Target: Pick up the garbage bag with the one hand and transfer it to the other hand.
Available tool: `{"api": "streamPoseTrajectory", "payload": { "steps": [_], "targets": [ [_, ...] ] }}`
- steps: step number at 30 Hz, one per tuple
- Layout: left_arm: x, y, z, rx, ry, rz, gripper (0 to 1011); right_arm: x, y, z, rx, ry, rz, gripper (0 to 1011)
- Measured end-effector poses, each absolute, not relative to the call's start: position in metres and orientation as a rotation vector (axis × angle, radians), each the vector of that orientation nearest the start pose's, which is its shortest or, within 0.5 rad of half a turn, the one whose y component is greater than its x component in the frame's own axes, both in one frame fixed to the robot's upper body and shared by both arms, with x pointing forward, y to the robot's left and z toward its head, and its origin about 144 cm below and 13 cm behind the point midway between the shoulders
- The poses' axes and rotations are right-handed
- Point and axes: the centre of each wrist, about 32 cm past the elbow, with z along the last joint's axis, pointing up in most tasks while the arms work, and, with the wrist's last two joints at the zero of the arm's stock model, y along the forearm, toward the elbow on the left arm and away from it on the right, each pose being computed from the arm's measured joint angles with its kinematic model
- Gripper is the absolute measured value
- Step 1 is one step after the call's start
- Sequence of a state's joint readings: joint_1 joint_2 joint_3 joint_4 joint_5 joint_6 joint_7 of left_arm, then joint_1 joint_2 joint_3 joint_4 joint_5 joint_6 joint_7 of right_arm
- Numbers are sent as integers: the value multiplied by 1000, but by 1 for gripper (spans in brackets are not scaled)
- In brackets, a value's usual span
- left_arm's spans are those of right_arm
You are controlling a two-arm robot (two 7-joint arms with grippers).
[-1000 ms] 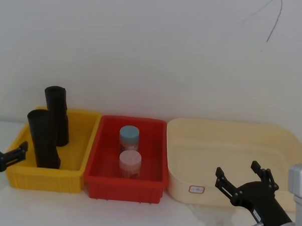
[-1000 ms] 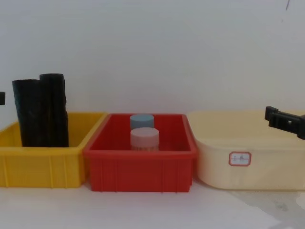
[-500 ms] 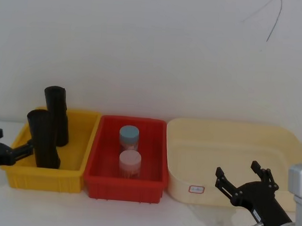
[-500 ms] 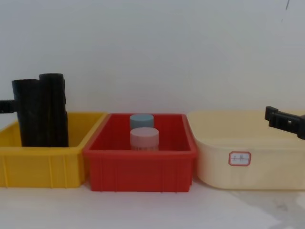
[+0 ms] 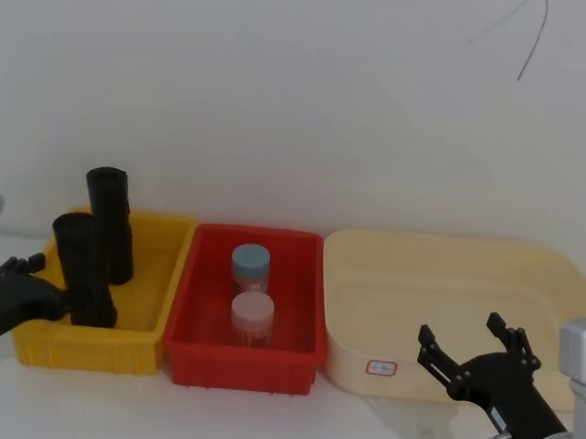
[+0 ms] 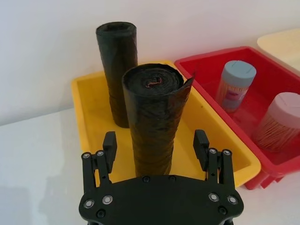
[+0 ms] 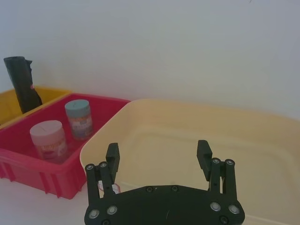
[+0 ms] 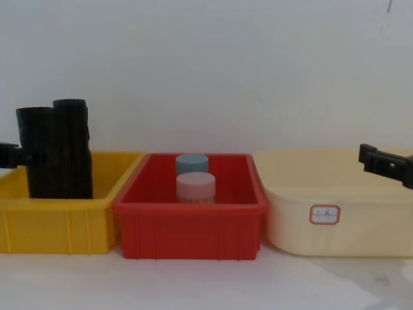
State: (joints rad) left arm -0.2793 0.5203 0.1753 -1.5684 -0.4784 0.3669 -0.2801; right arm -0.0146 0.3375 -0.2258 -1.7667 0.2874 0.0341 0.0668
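The garbage bag (image 5: 85,269), a thick crinkly black roll, stands upright at the front of the yellow bin (image 5: 142,344); it also shows in the left wrist view (image 6: 154,93) and the chest view (image 8: 40,152). A slimmer black roll (image 5: 110,221) stands behind it. My left gripper (image 5: 39,284) is open at the bin's left side, level with the bag's lower half. In the left wrist view the left gripper (image 6: 155,145) has one finger on each side of the bag, with gaps showing. My right gripper (image 5: 461,331) hangs open over the front of the cream tub (image 5: 446,285), holding nothing.
A red bin (image 5: 243,358) between the yellow bin and the tub holds a blue-lidded jar (image 5: 251,266) and a pink-lidded jar (image 5: 252,315). A white wall stands close behind all three containers. Bare white table lies in front of them.
My left gripper has moved in from the left edge toward the bag, and its open fingers now flank it. The right gripper and the bag have stayed put.
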Motion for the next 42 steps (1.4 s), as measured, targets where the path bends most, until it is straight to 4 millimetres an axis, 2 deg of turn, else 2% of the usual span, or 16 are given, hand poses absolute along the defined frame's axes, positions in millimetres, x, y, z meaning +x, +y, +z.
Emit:
{"api": "streamPoseTrajectory", "payload": {
  "steps": [18, 27, 39, 42],
  "targets": [
    [553, 308, 1252, 271, 96, 1168, 1001, 443, -237, 1189, 26, -75, -1229, 1010],
    [562, 302, 1253, 290, 99, 1166, 999, 443, -237, 1189, 26, -75, -1229, 1010],
    [568, 299, 1254, 302, 101, 1164, 739, 443, -237, 1189, 26, -75, -1229, 1010],
    [569, 298, 1254, 304, 101, 1163, 618, 443, -237, 1189, 26, -75, -1230, 1010]
  ]
}}
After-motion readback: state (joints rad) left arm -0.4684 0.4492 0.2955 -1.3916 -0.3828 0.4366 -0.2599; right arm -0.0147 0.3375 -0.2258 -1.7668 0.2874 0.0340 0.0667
